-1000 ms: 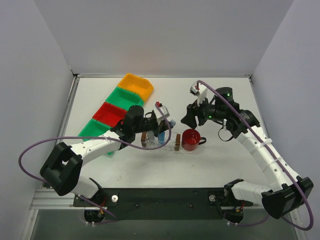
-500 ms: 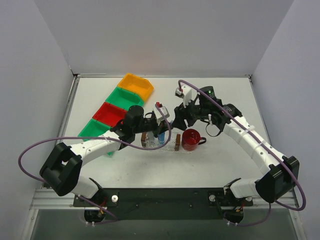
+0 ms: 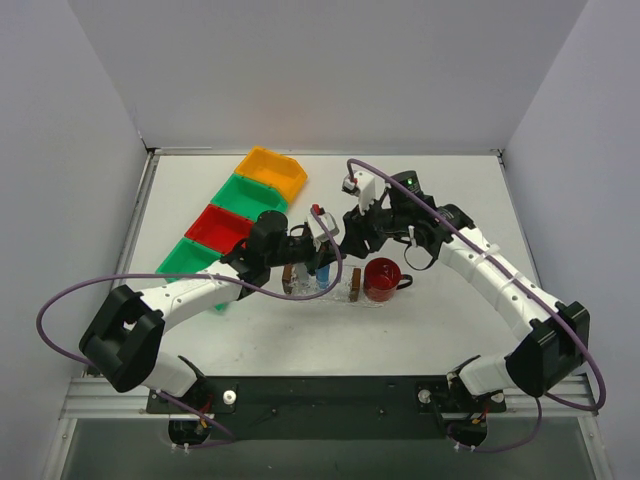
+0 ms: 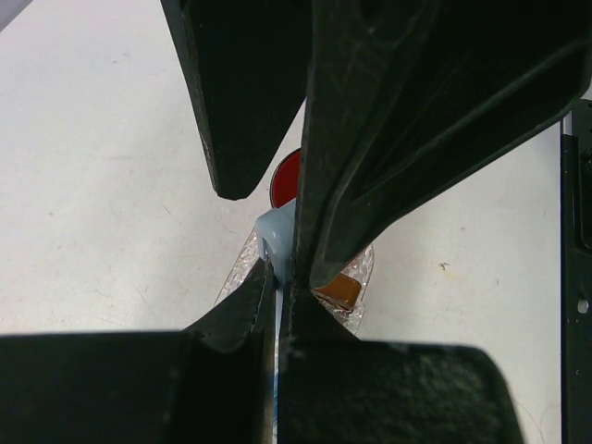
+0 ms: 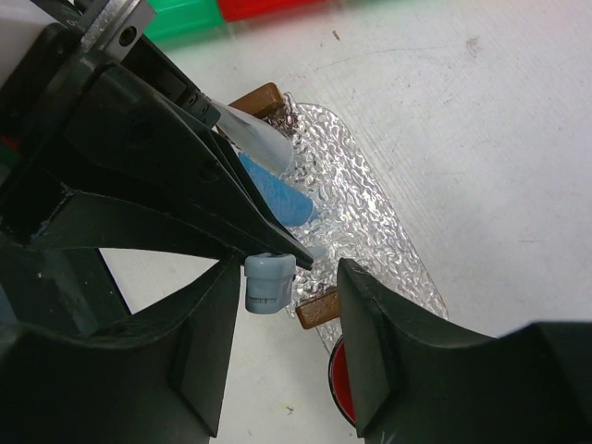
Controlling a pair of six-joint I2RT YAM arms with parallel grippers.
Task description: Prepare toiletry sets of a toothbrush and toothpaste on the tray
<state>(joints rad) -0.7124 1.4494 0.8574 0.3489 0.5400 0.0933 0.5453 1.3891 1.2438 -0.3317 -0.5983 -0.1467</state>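
Note:
My left gripper (image 3: pixel 318 248) hovers over the clear glass tray (image 5: pixel 370 203) and is shut on the toothbrush's thin handle, as the left wrist view (image 4: pixel 280 277) shows. The pale blue toothbrush head (image 5: pixel 268 282) sticks out between the fingers of my right gripper (image 5: pixel 294 277), close to its left finger. The right gripper (image 3: pixel 348 240) is open and does not touch the head. A silver-grey toothpaste tube (image 5: pixel 254 139) and a blue one (image 5: pixel 276 199) lie on the tray, partly hidden by the left gripper.
A red cup (image 3: pixel 382 280) stands just right of the tray. The tray has brown handles (image 5: pixel 314 310) at both ends. A row of green, red, green and orange bins (image 3: pixel 235 215) runs along the left. White walls enclose the table.
My right gripper has swung left, from beside the cup to the left gripper, and now straddles the toothbrush head. The left gripper has stayed still over the tray.

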